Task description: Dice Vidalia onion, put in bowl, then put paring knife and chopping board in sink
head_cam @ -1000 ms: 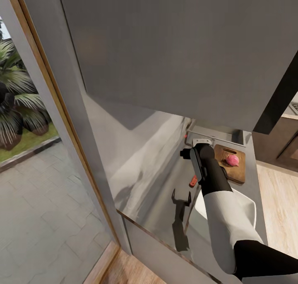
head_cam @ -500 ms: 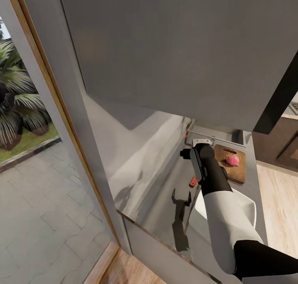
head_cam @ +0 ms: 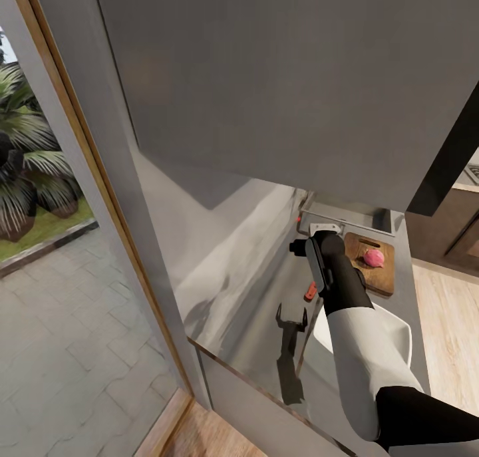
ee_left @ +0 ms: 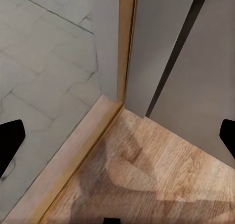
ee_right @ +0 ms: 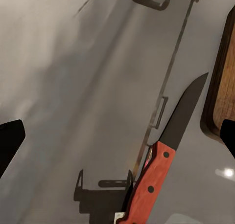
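The chopping board lies on the grey countertop with the round pinkish onion on top of it. The paring knife rests on the counter to the left of the board, its red handle and dark blade showing in the right wrist view beside the board's edge. My right gripper hangs open above the knife, one finger on each side and apart from it. My left gripper is open over the wooden floor. The steel sink shows partly, beyond my right wrist.
A large grey wall cabinet hangs overhead and hides much of the counter. A glass door with a wooden frame stands at the left, with paving and plants outside. Wooden floor lies right of the counter.
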You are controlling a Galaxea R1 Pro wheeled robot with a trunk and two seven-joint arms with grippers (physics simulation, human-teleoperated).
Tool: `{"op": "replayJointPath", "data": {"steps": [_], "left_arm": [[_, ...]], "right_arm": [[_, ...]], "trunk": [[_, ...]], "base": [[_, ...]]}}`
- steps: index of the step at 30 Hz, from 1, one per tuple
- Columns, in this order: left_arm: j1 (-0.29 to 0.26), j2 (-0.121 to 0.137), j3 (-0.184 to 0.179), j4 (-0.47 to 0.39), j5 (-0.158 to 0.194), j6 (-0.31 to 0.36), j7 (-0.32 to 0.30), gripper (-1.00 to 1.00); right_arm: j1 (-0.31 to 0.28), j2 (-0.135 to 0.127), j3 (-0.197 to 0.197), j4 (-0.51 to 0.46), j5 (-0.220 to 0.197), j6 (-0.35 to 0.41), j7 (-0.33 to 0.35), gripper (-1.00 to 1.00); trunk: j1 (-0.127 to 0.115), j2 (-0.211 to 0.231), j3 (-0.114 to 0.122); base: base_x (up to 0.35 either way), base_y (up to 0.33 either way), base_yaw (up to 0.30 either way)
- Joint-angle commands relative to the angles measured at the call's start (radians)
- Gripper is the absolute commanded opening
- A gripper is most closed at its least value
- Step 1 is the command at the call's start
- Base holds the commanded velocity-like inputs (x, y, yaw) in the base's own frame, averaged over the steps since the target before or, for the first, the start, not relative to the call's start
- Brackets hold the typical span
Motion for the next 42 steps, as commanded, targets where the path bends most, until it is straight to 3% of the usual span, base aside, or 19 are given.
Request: {"op": "replayJointPath", "data": {"steps": [1, 30, 35, 42], "left_arm": [[0.0, 0.002, -0.006, -0.001, 0.005, -0.002, 0.008, 1.0], [0.0, 0.002, -0.006, -0.001, 0.005, -0.002, 0.008, 1.0], [0.0, 0.002, -0.006, -0.001, 0.006, -0.002, 0.008, 1.0], [0.0, 0.002, -0.006, 0.003, 0.005, -0.002, 0.008, 1.0]], "right_arm": [[-0.001, 0.001, -0.002, -0.001, 0.01, 0.005, 0.005, 1.0], [-0.001, 0.001, -0.015, 0.005, 0.01, 0.005, 0.005, 1.0], [-0.001, 0.001, -0.047, 0.028, 0.01, 0.004, 0.005, 1.0], [-0.001, 0.001, -0.13, 0.068, 0.011, -0.007, 0.006, 1.0]], "trunk": [[0.001, -0.002, -0.002], [0.001, -0.002, -0.002], [0.001, -0.002, -0.002], [0.001, -0.002, -0.002]], "base": [[0.0, 0.0, 0.0], [0.0, 0.0, 0.0], [0.0, 0.0, 0.0], [0.0, 0.0, 0.0]]}}
